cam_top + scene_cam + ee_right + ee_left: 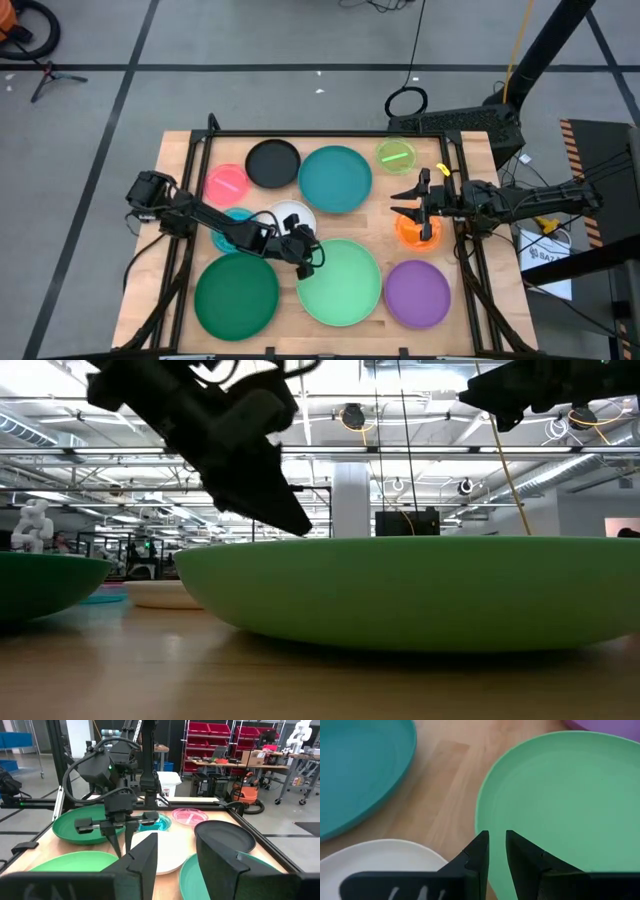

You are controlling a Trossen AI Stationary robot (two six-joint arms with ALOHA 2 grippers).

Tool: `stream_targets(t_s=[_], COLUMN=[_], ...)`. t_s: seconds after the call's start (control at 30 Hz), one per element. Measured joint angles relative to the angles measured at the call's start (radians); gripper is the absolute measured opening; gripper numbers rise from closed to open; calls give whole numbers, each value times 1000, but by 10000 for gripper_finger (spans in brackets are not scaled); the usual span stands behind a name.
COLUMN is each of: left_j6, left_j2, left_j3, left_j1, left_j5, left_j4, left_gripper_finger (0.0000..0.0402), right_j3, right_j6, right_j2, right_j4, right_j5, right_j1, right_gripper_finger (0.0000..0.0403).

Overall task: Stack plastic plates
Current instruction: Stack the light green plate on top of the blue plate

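Counter (480,300): wooden top with a dark frame; all ten plates lie on it, none stacked apart from slight overlaps.
Dark green plate (236,292): large, at 8 o'clock of the counter's middle.
Mint plate (345,290): large, at 6 o'clock, just beside the dark green one.
Teal plate (336,178): large, at 12 o'clock.
Black plate (272,163): medium, at 11 o'clock, touching the teal plate's edge.
White plate (292,214): medium, near the middle, partly hidden by the left arm.
Purple plate (418,293): medium, at 4 o'clock.
Pink plate (227,182): small, at 10 o'clock.
Blue plate (236,222): small, translucent, at 9 o'clock, under the left arm.
Lime plate (396,155): small, at 1 o'clock.
Orange plate (412,232): small, at 3 o'clock, beneath the right arm's tip.
Left gripper (308,262): low over the mint plate's rim at its 10 o'clock edge, beside the white plate; jaws narrowly parted with a slim gap, gripping nothing visible.
Right gripper (408,200): hovers above the orange plate; jaws partly open, empty.
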Motion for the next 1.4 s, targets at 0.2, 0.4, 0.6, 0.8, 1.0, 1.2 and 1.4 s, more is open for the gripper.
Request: stream_targets(t_s=[0.2, 0.4, 0.6, 0.8, 1.0, 1.2, 1.4], left_j6=[-28, -20, 57, 71, 36, 0, 28], left_j2=[26, 26, 26, 25, 25, 25, 44], left_j3=[27, 74, 125, 138, 138, 138, 138], left_j1=[27, 40, 49, 58, 70, 78, 82], left_j5=[93, 124, 120, 116, 110, 115, 90], left_j4=[-14, -53, -172, -197, -192, -193, -178], left_gripper_finger=[72, 72, 72, 38, 19, 102, 169], right_j3=[0, 0, 0, 0, 0, 0, 0], right_j6=[0, 0, -3, -4, -3, -3, -3], right_j2=[0, 0, 0, 0, 0, 0, 0], right_j4=[-6, -18, -19, -19, -20, -24, -24], right_j5=[0, 0, 0, 0, 0, 0, 0], right_j1=[0, 0, 0, 0, 0, 0, 0], right_gripper_finger=[128, 128, 128, 128, 128, 128, 128])
